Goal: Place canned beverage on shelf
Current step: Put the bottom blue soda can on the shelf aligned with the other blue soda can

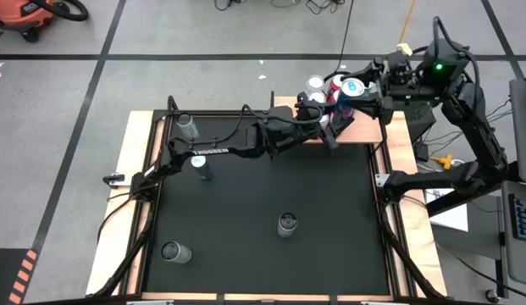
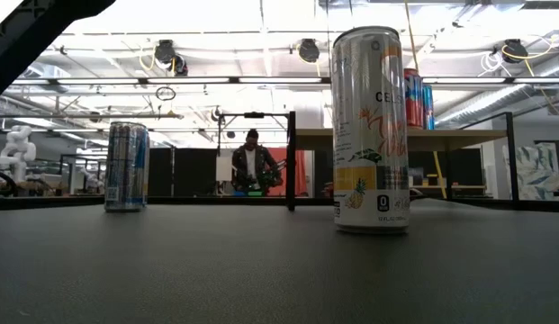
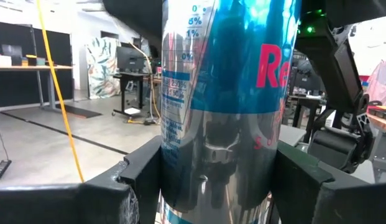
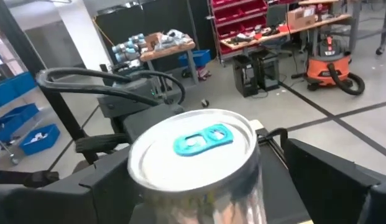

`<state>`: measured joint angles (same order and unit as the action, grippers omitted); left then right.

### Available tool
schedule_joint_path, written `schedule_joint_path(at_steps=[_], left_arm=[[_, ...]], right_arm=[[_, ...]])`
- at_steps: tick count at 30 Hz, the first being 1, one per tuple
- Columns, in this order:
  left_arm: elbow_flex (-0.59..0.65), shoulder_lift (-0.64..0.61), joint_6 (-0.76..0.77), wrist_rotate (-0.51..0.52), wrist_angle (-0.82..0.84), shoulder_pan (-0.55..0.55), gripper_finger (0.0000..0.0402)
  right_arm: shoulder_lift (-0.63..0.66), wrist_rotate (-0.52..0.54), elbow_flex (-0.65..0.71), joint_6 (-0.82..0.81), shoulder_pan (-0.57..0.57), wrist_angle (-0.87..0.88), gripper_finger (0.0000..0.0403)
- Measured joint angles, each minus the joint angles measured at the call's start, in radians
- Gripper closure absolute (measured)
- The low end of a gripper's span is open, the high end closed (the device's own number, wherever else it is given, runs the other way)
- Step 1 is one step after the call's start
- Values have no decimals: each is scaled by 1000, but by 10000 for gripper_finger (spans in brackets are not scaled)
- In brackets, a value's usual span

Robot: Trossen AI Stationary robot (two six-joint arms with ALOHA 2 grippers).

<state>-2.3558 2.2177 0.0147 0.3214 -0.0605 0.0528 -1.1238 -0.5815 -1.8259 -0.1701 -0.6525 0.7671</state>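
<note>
High view shows my left gripper (image 1: pixel 331 127) and my right gripper (image 1: pixel 362 100) both around one blue can (image 1: pixel 351 91) over the shelf (image 1: pixel 364 129), so I should set it down slowly beside the other cans (image 1: pixel 317 86) without bumping them.

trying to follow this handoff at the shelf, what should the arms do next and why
Probably the right hand should close on the can before the left lets go: both hands flank the blue can, which is already over the shelf beside other cans, with the right hand astride it.
</note>
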Motion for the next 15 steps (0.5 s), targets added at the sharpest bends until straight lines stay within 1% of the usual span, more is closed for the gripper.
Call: schedule_joint_path(at_steps=[6,8,12,15], left_arm=[[0,1,-5,6,0,2,170],[0,1,-5,6,0,2,170],[0,1,-5,6,0,2,170],[0,1,-5,8,1,2,170]], right_arm=[[-2,-28,0,8,0,1,51],[-2,-30,0,23,0,10,51],[-4,-73,0,60,0,22,51],[-2,-78,0,87,0,22,56]])
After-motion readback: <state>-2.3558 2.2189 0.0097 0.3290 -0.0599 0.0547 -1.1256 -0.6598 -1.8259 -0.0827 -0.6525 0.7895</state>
